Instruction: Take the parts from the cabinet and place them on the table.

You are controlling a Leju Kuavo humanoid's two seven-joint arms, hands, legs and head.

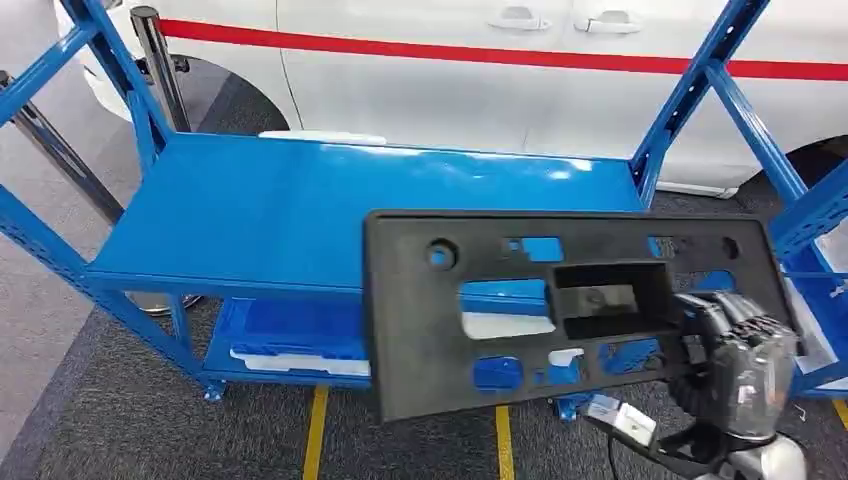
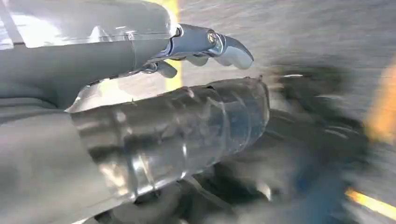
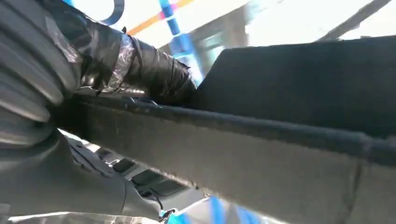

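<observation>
Black plastic part, a flat panel with several cut-outs, is gripped at its lower right edge by the right hand and is held above the blue shelf, extending up and to the left of that hand. In the right wrist view, the part's edge is clamped against the taped dark fingers. The left hand is seen over blurred grey floor with nothing in it, its fingers apart.
</observation>
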